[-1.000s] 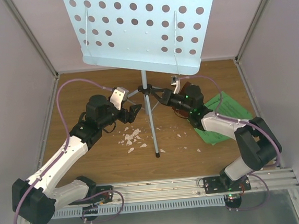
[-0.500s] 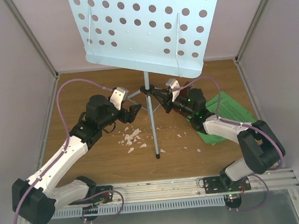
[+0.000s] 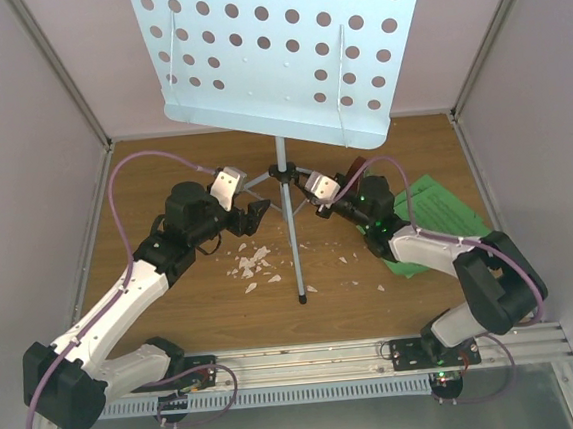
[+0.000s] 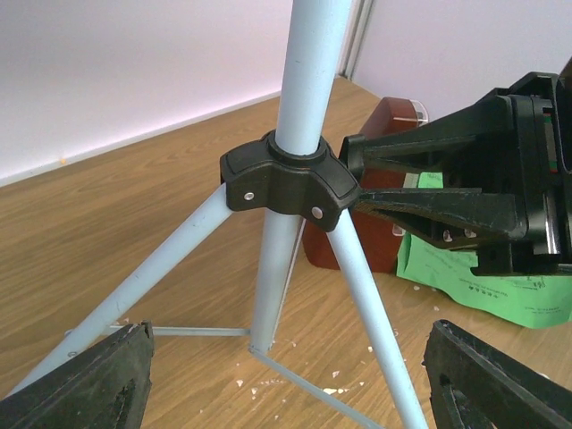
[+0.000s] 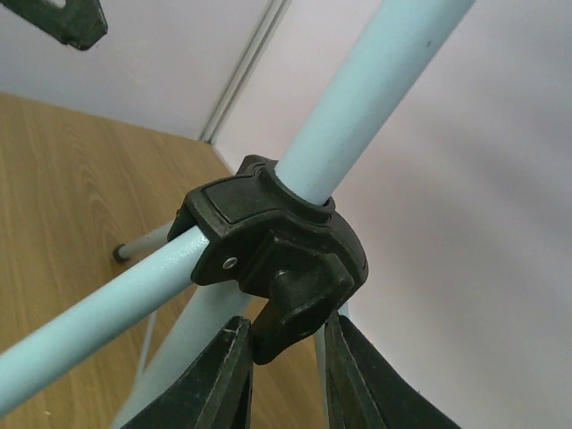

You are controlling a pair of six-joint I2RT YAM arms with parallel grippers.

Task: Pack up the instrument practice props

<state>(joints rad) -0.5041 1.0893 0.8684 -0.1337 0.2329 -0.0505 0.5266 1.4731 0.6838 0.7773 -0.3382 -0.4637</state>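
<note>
From above, the pale blue music stand (image 3: pixel 277 50) stands at the 12 o'clock end of the bench (image 3: pixel 175 315). Its black hub (image 3: pixel 281 172) joins the pole and the legs. The left tool (image 3: pixel 256 213) waits near the hub at 8 o'clock, not touching it. The right tool (image 3: pixel 299 181) is right against the hub at 4 o'clock. The brown metronome (image 3: pixel 359 165) peeks out just behind the right arm. The green sheet music (image 3: pixel 434 202) lies flat farther out at 4 o'clock. White crumbs (image 3: pixel 253 266) lie at 7 o'clock.

In the left wrist view, the left tool (image 4: pixel 288 332) is spread wide and holds nothing. The hub (image 4: pixel 286 174) is at 12 o'clock.

In the right wrist view, the right tool (image 5: pixel 286 326) has a finger on each side of the hub's black knob (image 5: pixel 295 308). Whether it squeezes the knob cannot be told.
</note>
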